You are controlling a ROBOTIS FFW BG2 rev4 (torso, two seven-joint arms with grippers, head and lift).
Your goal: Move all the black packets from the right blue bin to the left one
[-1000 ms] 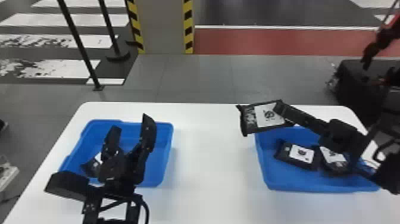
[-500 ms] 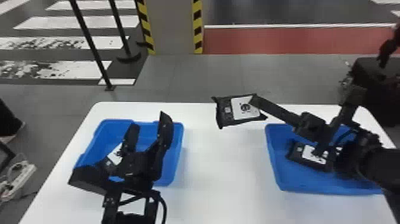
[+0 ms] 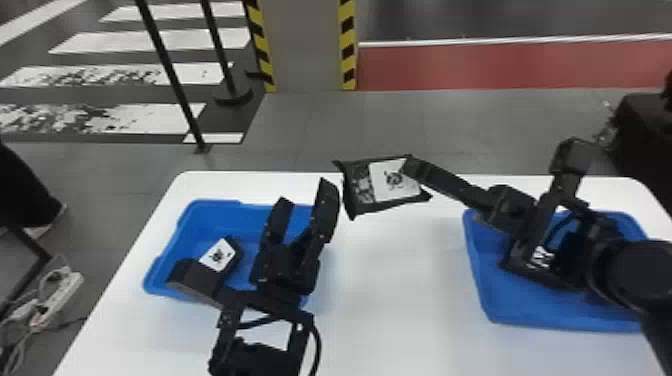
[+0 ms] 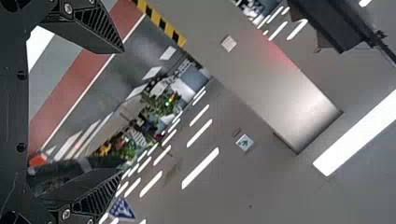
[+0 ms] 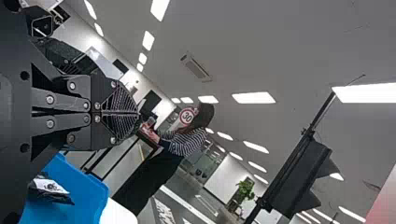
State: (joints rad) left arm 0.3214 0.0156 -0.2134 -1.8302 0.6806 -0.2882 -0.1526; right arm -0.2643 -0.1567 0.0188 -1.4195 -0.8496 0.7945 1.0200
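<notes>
Grey floor [image 3: 450, 130] runs behind everything, with a crosswalk [image 3: 150, 40] far left and a red strip [image 3: 500, 67] far right. A column [image 3: 305, 45] with yellow and black edging rises beyond the bench; to its left stand black posts [image 3: 167, 70].

The white bench [image 3: 390, 300] carries both blue bins. The right bin [image 3: 550, 320] is at its right side, mostly overlapped by the right arm [image 3: 625, 275], which comes in from the right. The left bin [image 3: 215, 215] is at the left side, well apart from the other.

The left tool [image 3: 305, 192] is over the right part of the left bin, pointing toward the far side. Its fingers are spread wide with nothing between them, as the left wrist view also shows. The right tool [image 3: 411, 167] points left and holds a black packet by its edge. In the right wrist view its two fingertips are pressed close together.

A white power strip [image 3: 60, 295] lies off the bench at the left.

The held packet [image 3: 355, 192], with a white label, is up between the bins, seen against the far edge of the bench. Another packet [image 3: 235, 250] lies in the left bin, its near end behind the left arm. Through the right arm, a bit of label [image 3: 541, 257] shows from the right bin.
</notes>
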